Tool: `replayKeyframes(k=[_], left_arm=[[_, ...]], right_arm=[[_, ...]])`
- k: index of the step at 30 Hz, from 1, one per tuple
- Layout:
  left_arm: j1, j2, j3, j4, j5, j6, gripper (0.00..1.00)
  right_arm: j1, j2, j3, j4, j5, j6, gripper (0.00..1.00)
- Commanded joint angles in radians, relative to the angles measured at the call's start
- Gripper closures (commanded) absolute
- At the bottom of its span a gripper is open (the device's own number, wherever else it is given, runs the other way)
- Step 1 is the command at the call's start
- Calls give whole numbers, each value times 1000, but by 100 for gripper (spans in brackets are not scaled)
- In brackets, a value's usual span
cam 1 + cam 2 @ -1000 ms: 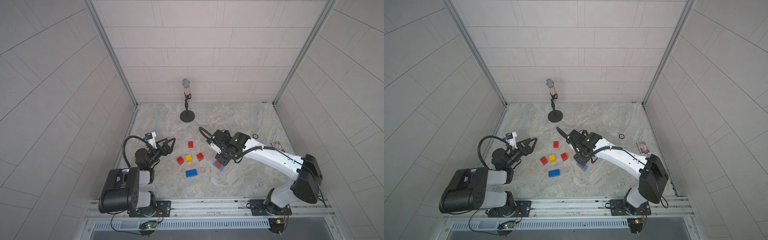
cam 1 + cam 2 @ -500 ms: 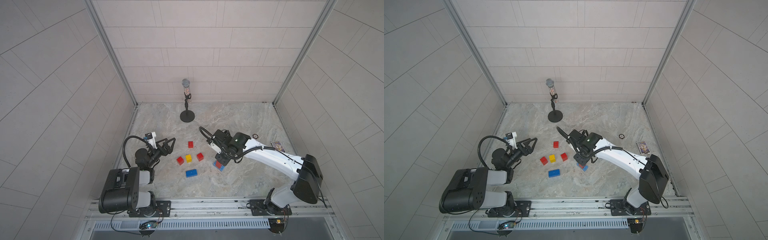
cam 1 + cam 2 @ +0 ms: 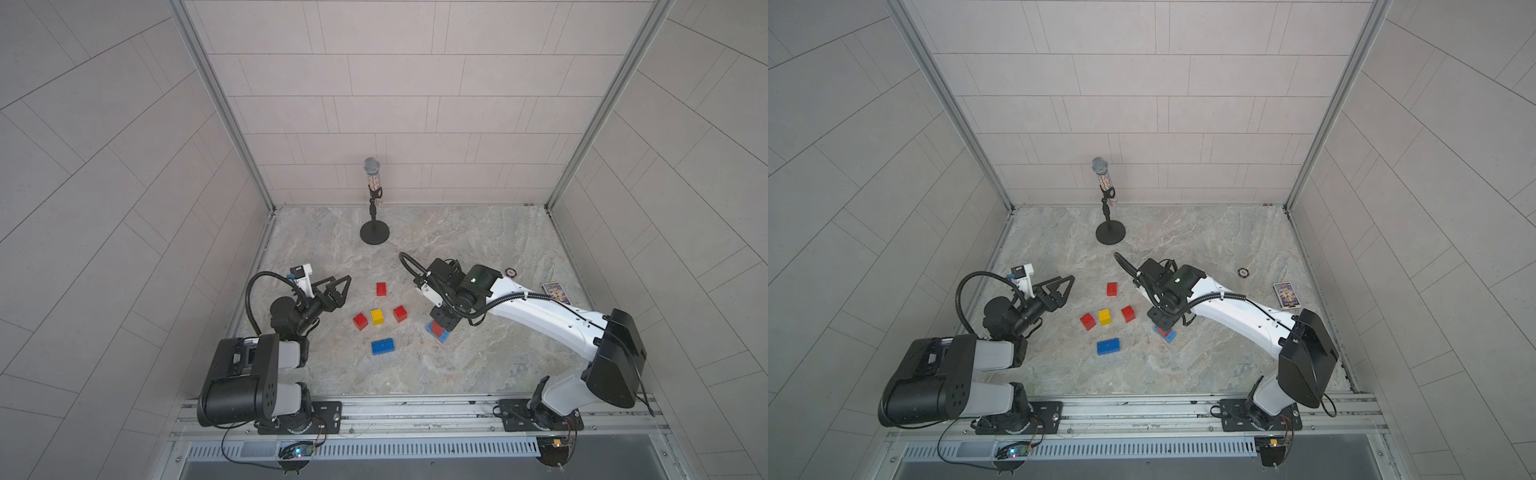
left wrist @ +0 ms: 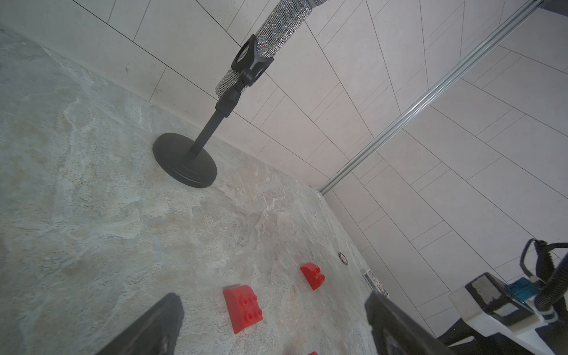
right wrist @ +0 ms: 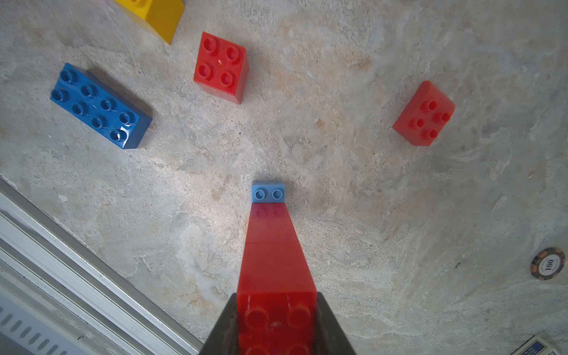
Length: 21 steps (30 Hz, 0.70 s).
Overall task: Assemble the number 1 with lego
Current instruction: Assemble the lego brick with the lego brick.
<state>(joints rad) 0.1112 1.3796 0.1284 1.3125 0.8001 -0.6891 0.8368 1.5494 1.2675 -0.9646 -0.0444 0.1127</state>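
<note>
Right wrist view: my right gripper is clamped tight on the top brick of the red stack. The column stands upright, its long axis running straight down from my fingers to the light blue brick under its foot, which shows two bare studs beyond it. I judge the next move turns on that plumb line: press or let go along it, no sideways pull. The stack stands in the front half of the surface, midway between its side edges. My left gripper gapes wide and empty, well apart. Toward it lie a loose red brick, the dark blue brick and the yellow brick. The chip toward the right edge reads "100"; the card box print is too small to read.
</note>
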Motion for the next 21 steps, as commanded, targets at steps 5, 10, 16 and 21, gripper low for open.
replayKeyframes(k=[5, 10, 16, 21], left_arm=[[7, 1, 7, 48, 11, -9, 0], [8, 1, 7, 48, 11, -9, 0], [8, 3, 8, 48, 13, -10, 0], [8, 10, 13, 48, 14, -12, 0]], right_arm=[[3, 33, -2, -91, -36, 2, 69], [3, 16, 100, -140, -10, -11, 40], [-14, -5, 204, -146, 30, -21, 30], [-94, -6, 241, -54, 73, -28, 29]])
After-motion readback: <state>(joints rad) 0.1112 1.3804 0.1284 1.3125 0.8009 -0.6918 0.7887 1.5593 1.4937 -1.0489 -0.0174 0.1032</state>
